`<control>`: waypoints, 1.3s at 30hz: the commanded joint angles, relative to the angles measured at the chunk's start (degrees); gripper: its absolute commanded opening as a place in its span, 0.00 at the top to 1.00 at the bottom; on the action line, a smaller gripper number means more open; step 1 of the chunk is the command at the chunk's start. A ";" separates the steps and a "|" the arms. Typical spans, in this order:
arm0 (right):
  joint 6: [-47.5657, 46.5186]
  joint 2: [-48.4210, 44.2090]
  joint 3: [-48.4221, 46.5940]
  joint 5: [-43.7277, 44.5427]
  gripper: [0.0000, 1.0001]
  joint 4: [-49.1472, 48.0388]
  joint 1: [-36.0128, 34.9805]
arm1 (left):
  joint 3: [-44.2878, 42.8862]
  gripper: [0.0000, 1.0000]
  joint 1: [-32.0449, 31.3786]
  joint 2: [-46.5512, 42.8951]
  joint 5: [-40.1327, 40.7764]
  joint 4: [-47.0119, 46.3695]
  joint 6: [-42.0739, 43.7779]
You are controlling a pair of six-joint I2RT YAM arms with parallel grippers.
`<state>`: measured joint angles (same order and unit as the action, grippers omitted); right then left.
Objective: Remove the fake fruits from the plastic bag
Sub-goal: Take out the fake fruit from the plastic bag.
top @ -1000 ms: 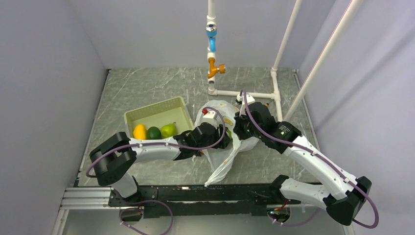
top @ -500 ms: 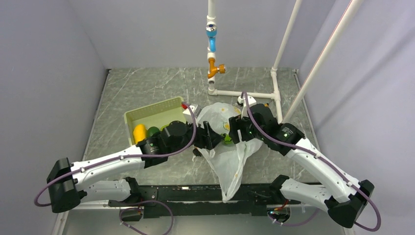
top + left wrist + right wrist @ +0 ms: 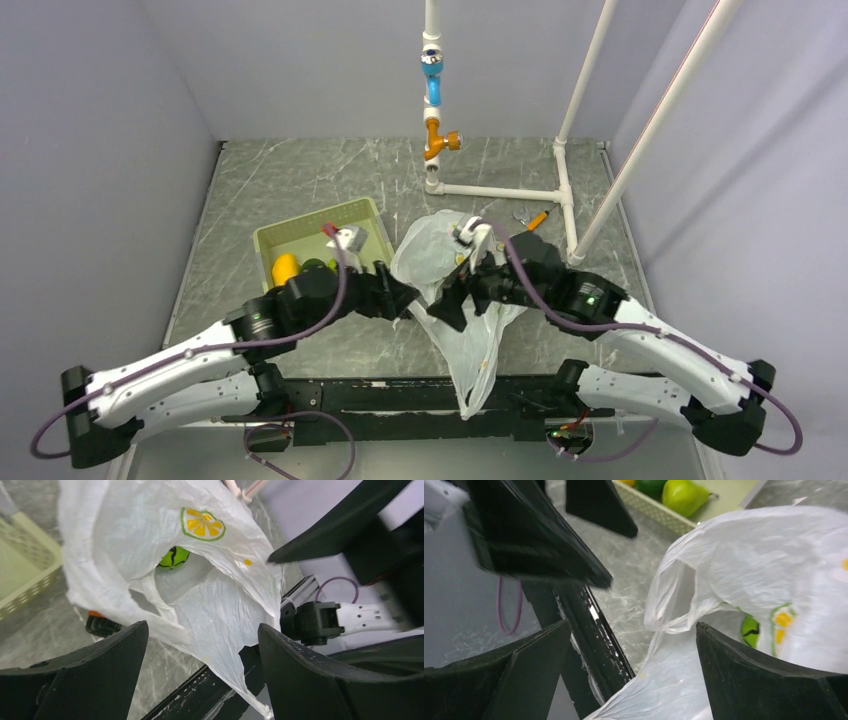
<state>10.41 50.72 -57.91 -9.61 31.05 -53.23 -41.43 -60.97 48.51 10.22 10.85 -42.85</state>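
Observation:
The plastic bag [image 3: 428,247] lies crumpled mid-table, its tail hanging over the near edge. Through its mouth shows a dark-striped green ball [image 3: 173,557], which in the right wrist view [image 3: 750,631] sits behind the film. A yellow mango [image 3: 286,268], a green pear [image 3: 684,495] and a darker green fruit [image 3: 651,485] rest in the pale green basket [image 3: 300,232]. My left gripper [image 3: 403,297] [image 3: 202,630] stands open just left of the bag. My right gripper [image 3: 450,300] [image 3: 633,625] stands open over the bag's near part. Neither pinches the film.
A white pipe frame [image 3: 500,190] with orange and blue fittings stands at the back. An orange-and-black tool [image 3: 537,217] lies near it. A small orange-and-black item [image 3: 100,624] peeks from under the bag. A black rail [image 3: 400,400] runs along the near edge.
My right gripper went from shut to open, letting go of the bag. My left gripper opened wider. The left moved up and to the left, the right toward the near edge; the bag's tail now hangs over it.

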 commanded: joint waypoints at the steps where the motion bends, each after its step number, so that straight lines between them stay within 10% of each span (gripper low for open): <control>1: 0.55 2.79 5.10 6.04 0.02 -7.36 -6.61 | 0.36 0.11 0.47 -9.43 6.81 12.02 -2.31; 16: 3.42 18.03 9.52 32.28 0.28 -11.47 -15.18 | 1.21 0.03 0.90 -19.24 6.80 21.16 -5.39; 25: -0.03 16.24 7.29 30.83 1.00 -16.23 -14.97 | 8.08 0.03 0.94 -22.33 1.91 9.85 -7.03; 39: -3.51 14.00 -6.72 29.31 1.00 -6.13 -10.96 | 20.41 0.07 0.94 -9.46 -10.15 -23.22 -7.86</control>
<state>7.66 67.16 -61.34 21.39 22.85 -65.69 -23.57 -60.18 35.14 5.45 5.80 -49.54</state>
